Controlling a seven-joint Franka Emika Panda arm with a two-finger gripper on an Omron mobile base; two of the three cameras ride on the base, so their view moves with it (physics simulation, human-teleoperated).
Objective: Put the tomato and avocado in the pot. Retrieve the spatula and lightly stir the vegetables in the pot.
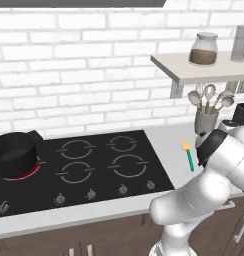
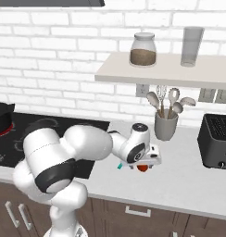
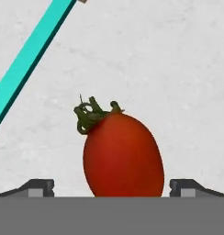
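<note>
While spatula [image 3: 26,57] flanks tomato [image 3: 123,156], counter [image 3: 178,69] also holds crock and toaster

White-painted brick wall [image 1: 69,55]; pale grey stone counter [image 2: 189,178] over dark wood cabinets [image 1: 109,237] — black five-ring cooktop [image 1: 101,160]; cream wall shelf [image 2: 166,69].

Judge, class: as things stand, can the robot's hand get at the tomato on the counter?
Probably yes. The hand is open, one fingertip on each side of the tomato, with nothing between them. The spatula lies off to one side on the counter, apart from the tomato.
</note>
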